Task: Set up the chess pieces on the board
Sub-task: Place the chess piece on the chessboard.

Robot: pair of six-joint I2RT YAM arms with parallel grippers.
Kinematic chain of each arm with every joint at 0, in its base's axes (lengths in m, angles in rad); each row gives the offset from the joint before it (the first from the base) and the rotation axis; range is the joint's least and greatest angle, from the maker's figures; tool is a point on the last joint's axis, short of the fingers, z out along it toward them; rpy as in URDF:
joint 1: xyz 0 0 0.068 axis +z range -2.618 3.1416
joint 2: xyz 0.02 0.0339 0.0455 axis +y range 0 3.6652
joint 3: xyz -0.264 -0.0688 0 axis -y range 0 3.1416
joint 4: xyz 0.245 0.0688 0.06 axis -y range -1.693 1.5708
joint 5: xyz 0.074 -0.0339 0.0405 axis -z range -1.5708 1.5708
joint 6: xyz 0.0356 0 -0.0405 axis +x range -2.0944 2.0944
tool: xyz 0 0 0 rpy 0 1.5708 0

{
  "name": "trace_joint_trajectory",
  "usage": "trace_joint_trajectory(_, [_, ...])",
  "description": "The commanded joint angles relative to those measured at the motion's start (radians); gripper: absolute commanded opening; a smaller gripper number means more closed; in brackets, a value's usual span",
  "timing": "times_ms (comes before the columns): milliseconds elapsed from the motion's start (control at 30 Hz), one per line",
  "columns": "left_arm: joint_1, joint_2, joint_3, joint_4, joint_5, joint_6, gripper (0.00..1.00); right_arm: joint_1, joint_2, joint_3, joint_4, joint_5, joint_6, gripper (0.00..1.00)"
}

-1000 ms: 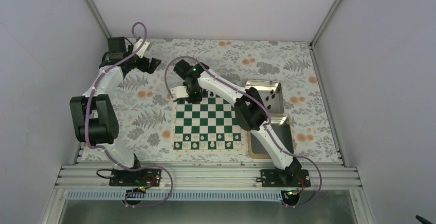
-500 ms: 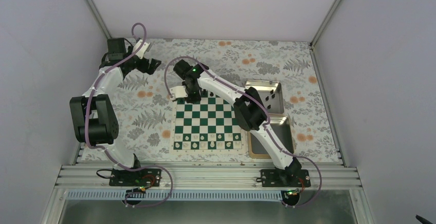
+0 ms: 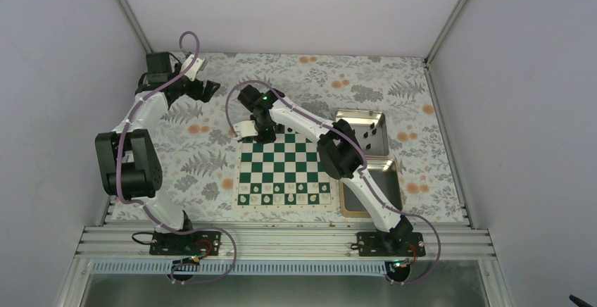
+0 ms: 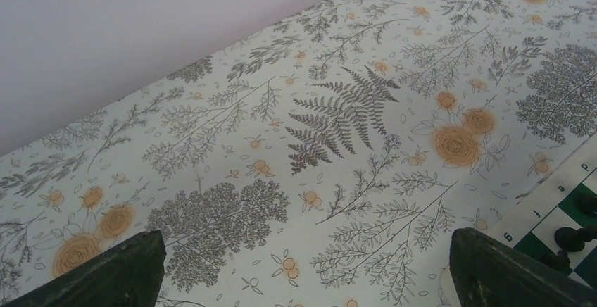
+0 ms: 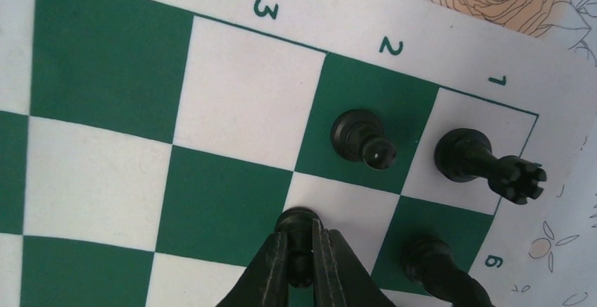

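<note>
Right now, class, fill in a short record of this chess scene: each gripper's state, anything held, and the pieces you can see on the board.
right gripper: shut on a black piece
left gripper: open, holding nothing, above the floral cloth
standing nearby: pawn, rook, third piece, type unclear
board: white pieces along near rows

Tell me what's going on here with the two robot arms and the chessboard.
The right gripper is shut on a small black chess piece near the board's far left corner, where three other black pieces already stand. The left gripper hangs open over the floral tablecloth, holding nothing. White pieces line the near rows.
</note>
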Motion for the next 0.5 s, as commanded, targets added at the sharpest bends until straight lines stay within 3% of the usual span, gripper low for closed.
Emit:
trace_joint_trajectory(0, [0.010,-0.031,-0.011,0.024,0.036,0.001,1.00,-0.005,0.018,-0.005,0.001,0.007,-0.004,0.11])
trace_joint_trajectory(167, [0.012,-0.030,-0.013,0.027,0.040,-0.002,1.00,-0.010,0.007,-0.015,0.018,0.017,0.003,0.14])
trace_joint_trajectory(467, [0.014,-0.036,-0.016,0.030,0.040,-0.005,1.00,-0.015,0.005,-0.013,0.033,0.019,0.005,0.11])
